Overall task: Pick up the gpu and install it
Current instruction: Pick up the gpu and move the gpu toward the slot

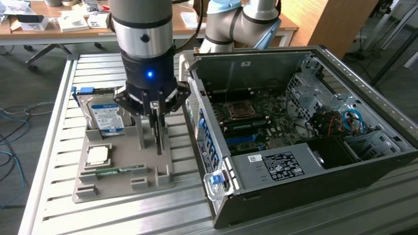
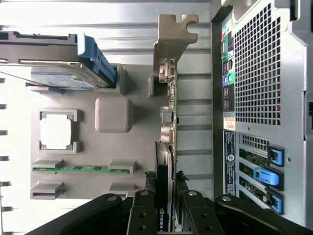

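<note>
- the gripper (image 1: pixel 155 113) is closed on the gpu (image 1: pixel 158 134), with one of its black fingers (image 2: pixel 142 213) on each side of the card's upper edge
- the gpu is on edge at the grey tray (image 1: pixel 124 188), its silver bracket (image 2: pixel 171 41) at one end; whether it has left its slot i cannot tell
- the same tray holds a hard drive (image 1: pixel 104 117) standing upright, a processor (image 1: pixel 98 155) lying flat and a green memory stick (image 1: pixel 121 170)
- the tray sits on a table (image 1: pixel 62 147) of ribbed aluminium slats, pale and shiny
- just beside the tray, on the exterior view's right, an open computer case (image 1: pixel 281 164) lies on the same table with its motherboard (image 1: pixel 251 115) exposed
- behind the table the room has a wooden desk (image 1: pixel 39 30) covered in small boxes, a grey floor (image 1: pixel 19 78) and loose cables (image 1: pixel 13 125) trailing on it
</note>
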Robot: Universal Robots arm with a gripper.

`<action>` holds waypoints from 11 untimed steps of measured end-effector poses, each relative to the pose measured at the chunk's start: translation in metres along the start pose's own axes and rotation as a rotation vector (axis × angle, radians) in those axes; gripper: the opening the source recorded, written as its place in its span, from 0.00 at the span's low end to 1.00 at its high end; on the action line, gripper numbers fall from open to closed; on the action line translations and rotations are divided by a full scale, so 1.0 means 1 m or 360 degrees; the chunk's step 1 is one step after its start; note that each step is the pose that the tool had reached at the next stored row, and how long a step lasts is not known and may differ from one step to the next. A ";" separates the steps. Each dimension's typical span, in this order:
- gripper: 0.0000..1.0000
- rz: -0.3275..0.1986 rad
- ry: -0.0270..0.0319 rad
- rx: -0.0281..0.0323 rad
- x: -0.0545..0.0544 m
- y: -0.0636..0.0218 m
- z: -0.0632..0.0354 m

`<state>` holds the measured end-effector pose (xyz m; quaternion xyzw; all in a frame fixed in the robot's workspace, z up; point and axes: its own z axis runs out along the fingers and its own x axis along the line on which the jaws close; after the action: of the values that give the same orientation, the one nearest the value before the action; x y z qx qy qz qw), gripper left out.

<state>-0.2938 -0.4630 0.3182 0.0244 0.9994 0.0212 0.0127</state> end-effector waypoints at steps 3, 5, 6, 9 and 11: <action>0.26 0.0000 0.00000 0.00000 0.000 0.0005 -0.0119; 0.26 0.0000 0.00001 0.00001 -0.001 0.0009 -0.0204; 0.26 0.0000 0.00000 0.00000 -0.001 0.0010 -0.0246; 0.26 0.0000 0.00000 0.00000 -0.001 0.0016 -0.0376; 0.26 0.0000 0.00002 0.00001 -0.001 0.0019 -0.0457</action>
<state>-0.2938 -0.4630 0.3639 0.0243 0.9994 0.0211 0.0126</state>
